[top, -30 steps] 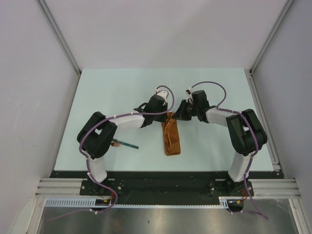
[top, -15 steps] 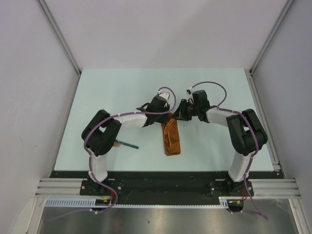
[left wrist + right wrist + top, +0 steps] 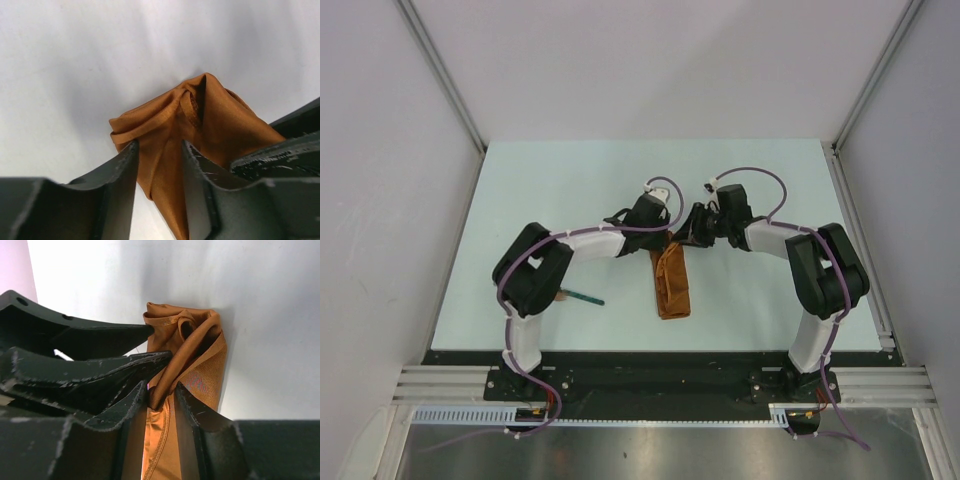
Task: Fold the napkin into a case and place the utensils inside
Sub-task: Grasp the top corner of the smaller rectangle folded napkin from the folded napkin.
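Note:
The rust-orange napkin [image 3: 671, 285] lies at mid-table as a narrow layered strip, the case. Its far end is bunched and lifted between my two grippers. My left gripper [image 3: 663, 238] is closing on the left side of that end; in the left wrist view cloth [image 3: 210, 110] fills the gap between its fingertips [image 3: 159, 150]. My right gripper [image 3: 684, 238] is part open around a fold of the same end [image 3: 200, 365], which sits between its fingertips [image 3: 161, 390]. A teal-handled utensil [image 3: 585, 298] lies left of the case beside the left arm, with a brown end [image 3: 556, 296] showing next to it.
The pale table [image 3: 570, 180] is walled by grey panels on the left, right and back. A metal rail [image 3: 860, 240] runs along the right edge. Both arm bases stand at the near edge.
The left arm has shifted a little to the right and its elbow has come in. The far end of the cloth has bunched tighter between the two grippers. The utensil has not moved.

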`<state>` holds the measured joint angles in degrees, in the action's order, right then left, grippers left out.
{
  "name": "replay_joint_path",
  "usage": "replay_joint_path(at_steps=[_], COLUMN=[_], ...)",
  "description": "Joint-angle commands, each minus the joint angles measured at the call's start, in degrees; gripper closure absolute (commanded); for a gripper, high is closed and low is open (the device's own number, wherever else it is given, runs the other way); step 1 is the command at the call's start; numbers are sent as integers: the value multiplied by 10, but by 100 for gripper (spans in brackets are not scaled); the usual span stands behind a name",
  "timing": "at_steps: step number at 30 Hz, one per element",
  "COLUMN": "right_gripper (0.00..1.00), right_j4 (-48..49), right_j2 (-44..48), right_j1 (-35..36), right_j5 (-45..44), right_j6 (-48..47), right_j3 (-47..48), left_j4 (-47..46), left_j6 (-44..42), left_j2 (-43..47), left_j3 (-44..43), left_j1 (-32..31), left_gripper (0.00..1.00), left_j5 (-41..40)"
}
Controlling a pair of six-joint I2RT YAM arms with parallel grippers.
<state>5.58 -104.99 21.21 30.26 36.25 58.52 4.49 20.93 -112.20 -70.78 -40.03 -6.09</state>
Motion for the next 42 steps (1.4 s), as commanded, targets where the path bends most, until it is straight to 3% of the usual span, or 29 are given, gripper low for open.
replay_joint_path(at_steps=[1,4,8,11,25,33,42], right_gripper=[68,69,71,75,65,95,96], right_j4=[9,12,16,17,1,9,60], right_j2=[19,20,22,20,28,15,-54], right_j1=[-3,-4,-4,-5,-6,-6,10], right_j5=[14,15,16,18,18,23,46], right_j6=[6,8,9,11,3,8,54], right_j3=[1,-2,-3,-2,-5,0,25], left_j4=[6,4,11,12,-1,-17,-69], left_j6=[-4,-4,-6,-6,-4,11,24], left_j2=[-14,-11,-6,-6,22,48,81], left_j3=[-28,-30,-40,-42,-20,-2,42], left_j1=[-4,-3,-4,-3,-4,-5,-4], left_gripper=[59,67,89,99,100,100,100], left_j5=[-10,-9,-4,-3,3,12,20])
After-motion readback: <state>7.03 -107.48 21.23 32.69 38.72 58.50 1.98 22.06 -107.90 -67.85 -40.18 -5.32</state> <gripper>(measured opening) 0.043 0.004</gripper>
